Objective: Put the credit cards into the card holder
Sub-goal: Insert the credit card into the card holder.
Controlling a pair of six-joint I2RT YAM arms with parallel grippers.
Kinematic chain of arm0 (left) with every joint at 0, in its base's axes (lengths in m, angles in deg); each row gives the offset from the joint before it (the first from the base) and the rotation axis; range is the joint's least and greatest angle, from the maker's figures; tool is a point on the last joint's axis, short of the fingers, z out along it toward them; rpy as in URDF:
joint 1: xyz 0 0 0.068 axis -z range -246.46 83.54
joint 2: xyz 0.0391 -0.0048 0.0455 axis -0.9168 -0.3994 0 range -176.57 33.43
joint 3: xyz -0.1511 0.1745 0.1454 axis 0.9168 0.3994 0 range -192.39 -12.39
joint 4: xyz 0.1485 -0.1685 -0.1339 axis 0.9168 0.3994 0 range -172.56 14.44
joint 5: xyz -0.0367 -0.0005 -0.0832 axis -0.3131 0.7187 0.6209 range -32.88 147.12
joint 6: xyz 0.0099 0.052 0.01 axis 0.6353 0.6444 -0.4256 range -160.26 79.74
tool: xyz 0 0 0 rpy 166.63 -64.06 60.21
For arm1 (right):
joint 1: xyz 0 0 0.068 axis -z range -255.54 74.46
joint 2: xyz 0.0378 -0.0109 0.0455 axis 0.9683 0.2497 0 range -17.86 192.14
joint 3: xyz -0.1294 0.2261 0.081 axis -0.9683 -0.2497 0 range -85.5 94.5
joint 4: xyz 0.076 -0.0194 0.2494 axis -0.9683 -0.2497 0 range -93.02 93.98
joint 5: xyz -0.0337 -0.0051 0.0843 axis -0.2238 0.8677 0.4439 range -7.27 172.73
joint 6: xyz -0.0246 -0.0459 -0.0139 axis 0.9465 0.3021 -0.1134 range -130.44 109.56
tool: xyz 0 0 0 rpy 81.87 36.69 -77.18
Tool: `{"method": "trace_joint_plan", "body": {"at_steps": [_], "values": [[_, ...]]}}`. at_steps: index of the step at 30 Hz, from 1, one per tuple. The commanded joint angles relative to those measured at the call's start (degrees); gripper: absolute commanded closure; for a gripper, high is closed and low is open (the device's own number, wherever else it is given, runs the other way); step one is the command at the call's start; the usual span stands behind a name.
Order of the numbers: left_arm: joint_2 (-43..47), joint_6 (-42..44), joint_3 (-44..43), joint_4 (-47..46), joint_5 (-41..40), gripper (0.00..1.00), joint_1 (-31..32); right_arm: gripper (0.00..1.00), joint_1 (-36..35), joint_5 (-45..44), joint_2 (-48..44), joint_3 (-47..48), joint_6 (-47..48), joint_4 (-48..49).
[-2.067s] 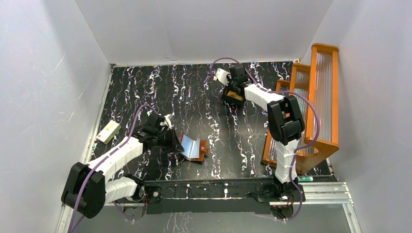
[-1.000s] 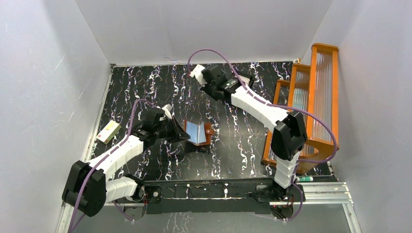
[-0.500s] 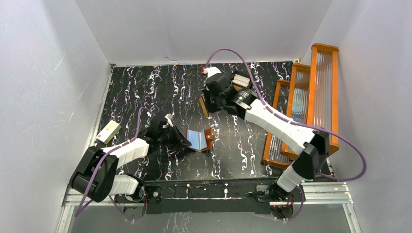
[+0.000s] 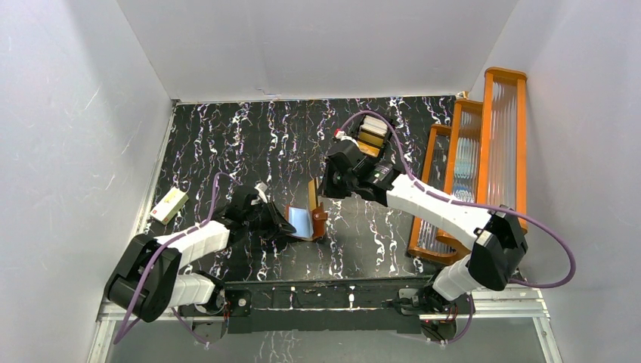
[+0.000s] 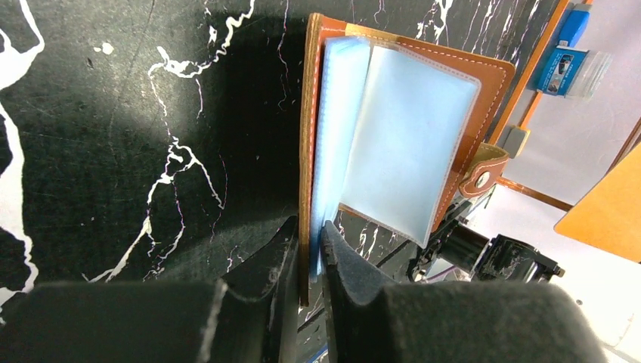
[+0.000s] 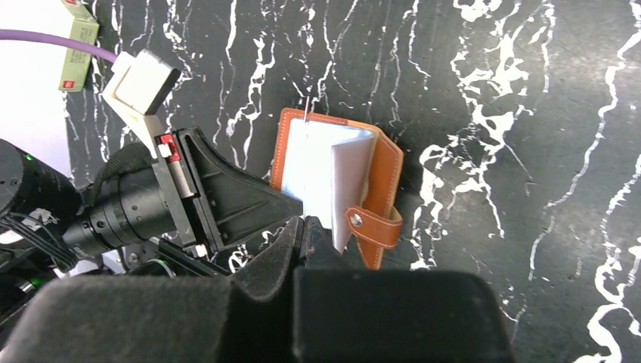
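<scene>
The card holder (image 4: 305,219) is a reddish-brown wallet with pale shiny pockets. It stands open near the table's middle, and it also shows in the left wrist view (image 5: 408,144) and the right wrist view (image 6: 382,174). My left gripper (image 4: 280,221) (image 5: 310,234) is shut on its left cover and the pocket edges. My right gripper (image 4: 320,189) (image 6: 302,223) is shut on a yellow-orange credit card (image 4: 312,194), held on edge just above the wallet's right side. Several more credit cards (image 4: 372,134) lie in a black tray at the back.
The black tray (image 4: 388,125) sits behind my right arm. An orange-framed rack (image 4: 499,151) stands along the right edge. A cream box with a red mark (image 4: 168,205) lies at the far left and also shows in the right wrist view (image 6: 79,30).
My right arm has swung from the tray at the back over to the wallet, carrying the card. My left gripper has moved only slightly, still holding the wallet.
</scene>
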Motion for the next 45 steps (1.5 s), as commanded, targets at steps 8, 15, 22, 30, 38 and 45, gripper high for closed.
{"method": "trace_joint_plan", "body": {"at_steps": [8,15,22,30,38,45], "values": [[2.17,-0.49,0.40,1.85,-0.28,0.90,1.52,1.00,-0.80,2.20,5.53,-3.19,-4.58,6.69],[2.37,0.35,-1.21,3.71,-1.93,0.94,3.08,1.00,-1.43,3.02,5.50,-4.23,-5.45,8.04],[6.81,6.09,-13.00,22.83,-13.26,0.99,6.71,1.00,-2.12,-1.92,1.93,-2.04,-5.20,4.36],[3.11,4.97,-20.72,31.77,-23.54,1.00,13.46,1.00,-2.41,0.62,-1.89,-4.58,-7.38,8.47],[-2.78,5.60,-25.36,34.77,-24.84,1.00,14.57,1.00,-2.96,-0.80,-1.10,-5.60,-7.90,9.90],[0.27,4.71,-22.26,28.80,-20.61,1.00,14.67,1.00,-2.99,-2.85,2.76,-6.10,-6.72,8.45]]}}
